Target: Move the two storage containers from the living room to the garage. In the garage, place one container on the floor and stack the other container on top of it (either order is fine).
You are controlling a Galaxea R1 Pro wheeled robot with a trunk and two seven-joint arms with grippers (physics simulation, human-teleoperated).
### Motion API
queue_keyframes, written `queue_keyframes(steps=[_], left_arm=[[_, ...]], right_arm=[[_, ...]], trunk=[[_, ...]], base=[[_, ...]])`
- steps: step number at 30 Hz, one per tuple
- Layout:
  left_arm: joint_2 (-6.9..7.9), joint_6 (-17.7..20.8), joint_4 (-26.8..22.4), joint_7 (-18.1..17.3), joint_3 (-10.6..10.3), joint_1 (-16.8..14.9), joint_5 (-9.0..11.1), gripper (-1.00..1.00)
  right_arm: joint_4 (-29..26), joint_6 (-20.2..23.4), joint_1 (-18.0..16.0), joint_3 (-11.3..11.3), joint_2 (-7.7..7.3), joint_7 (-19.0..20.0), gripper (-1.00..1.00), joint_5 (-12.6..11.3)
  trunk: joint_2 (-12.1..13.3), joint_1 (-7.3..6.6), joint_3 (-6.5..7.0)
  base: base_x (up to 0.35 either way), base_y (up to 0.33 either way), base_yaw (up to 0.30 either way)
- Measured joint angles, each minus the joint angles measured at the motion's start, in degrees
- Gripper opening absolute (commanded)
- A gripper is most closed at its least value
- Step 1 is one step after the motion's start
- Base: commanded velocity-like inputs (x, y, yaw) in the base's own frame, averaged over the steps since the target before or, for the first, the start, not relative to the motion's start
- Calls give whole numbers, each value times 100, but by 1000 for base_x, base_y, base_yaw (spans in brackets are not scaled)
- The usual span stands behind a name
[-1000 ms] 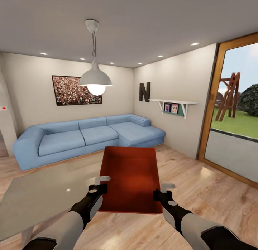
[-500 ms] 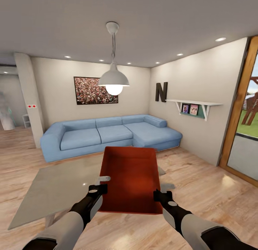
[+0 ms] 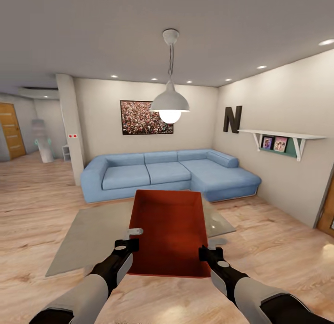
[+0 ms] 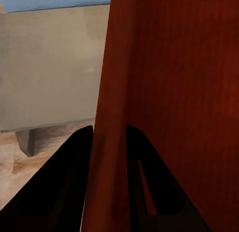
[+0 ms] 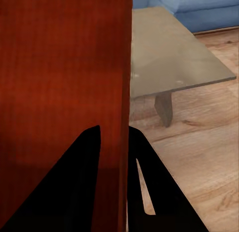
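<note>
Head view first: we hold one orange-red storage container out in front of us at lower centre of the frame, above the light wood floor of the living room. Its open top faces up and its inside is bare. Our left gripper pinches the bin's left wall near the close corner, and our right gripper pinches the right wall likewise. Behind the bin lies a low grey table, and farther back, mid-frame, the blue sofa. A white pendant lamp hangs above, a framed picture sits on the back wall, and a letter N and a shelf are at right.

Left wrist view: our dark fingers are clamped either side of the container's thin wall. This view adds the table's top and one leg beside the bin.

Right wrist view: our fingers grip the opposite wall, with the bin's red floor on one side. On the other we see the table's far corner and its leg.
</note>
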Motion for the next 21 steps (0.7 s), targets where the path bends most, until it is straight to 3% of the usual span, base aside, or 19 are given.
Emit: queue_keyframes(steps=[21], left_arm=[[0, 0, 1, 1, -2, 0, 2, -100]], right_arm=[[2, 0, 0, -2, 0, 1, -100, 2]], trunk=[[0, 0, 0]], base=[[0, 0, 300]])
